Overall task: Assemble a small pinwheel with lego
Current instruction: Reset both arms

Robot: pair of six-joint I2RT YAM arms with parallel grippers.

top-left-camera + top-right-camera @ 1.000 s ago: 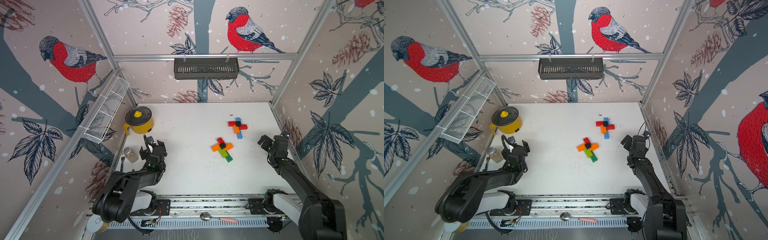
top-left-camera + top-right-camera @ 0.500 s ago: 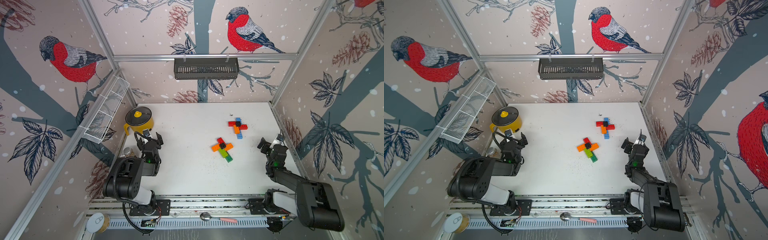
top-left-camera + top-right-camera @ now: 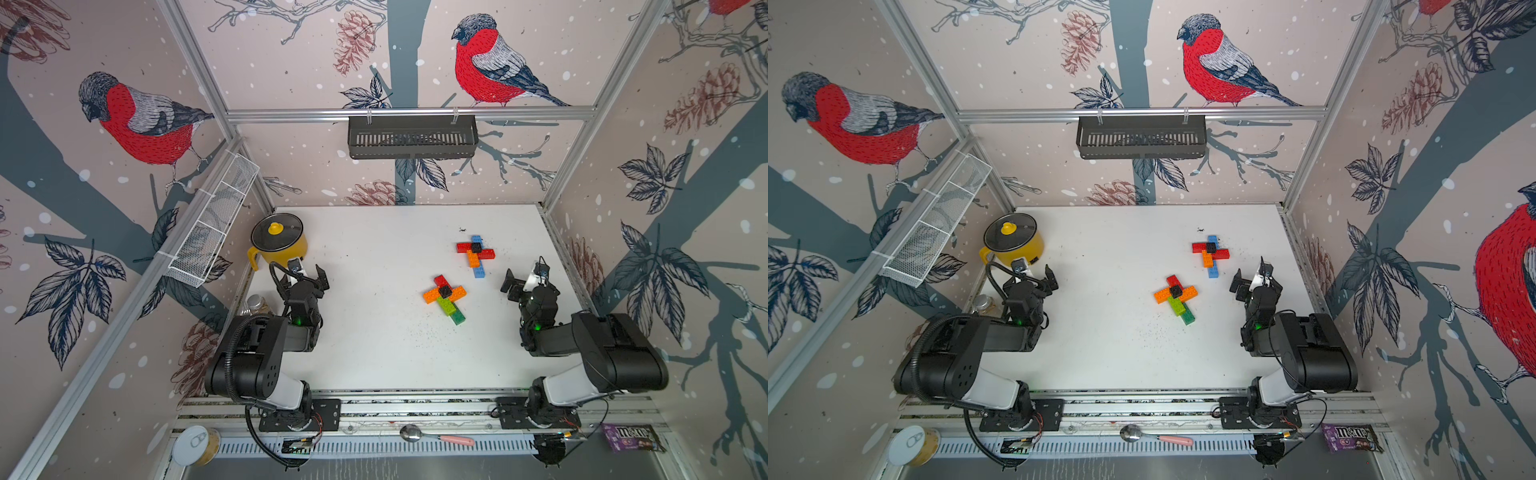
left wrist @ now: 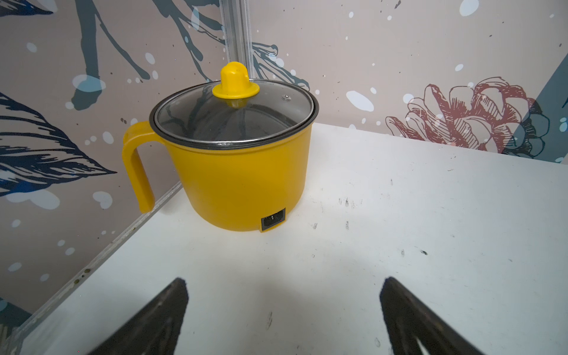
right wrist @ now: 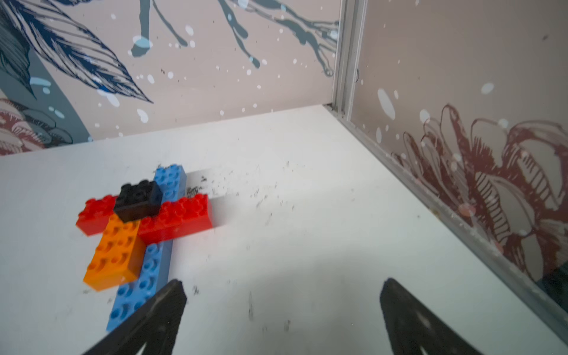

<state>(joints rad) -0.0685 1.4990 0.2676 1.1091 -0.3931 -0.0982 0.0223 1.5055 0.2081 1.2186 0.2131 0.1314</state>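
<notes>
Two lego crosses lie flat on the white table in both top views. The farther one (image 3: 476, 253) (image 3: 1211, 253) is red, blue and orange with a black square on its centre; it also shows in the right wrist view (image 5: 144, 227). The nearer one (image 3: 445, 296) (image 3: 1176, 297) is orange, red, lime and dark green, also with a black centre. My left gripper (image 3: 308, 272) (image 4: 284, 295) stands open and empty at the left, facing a yellow pot. My right gripper (image 3: 524, 276) (image 5: 282, 295) is open and empty just right of the blue brick's end.
A yellow lidded pot (image 3: 279, 241) (image 4: 242, 172) stands at the back left, with a small jar (image 3: 257, 304) by the left wall. A black basket (image 3: 411, 135) hangs on the back wall and a white wire basket (image 3: 212, 232) on the left wall. A spoon (image 3: 434, 435) lies off the table, in front.
Both arms have folded back, their elbows now raised high above their bases. Both grippers stay open, and neither lego cross has moved.
</notes>
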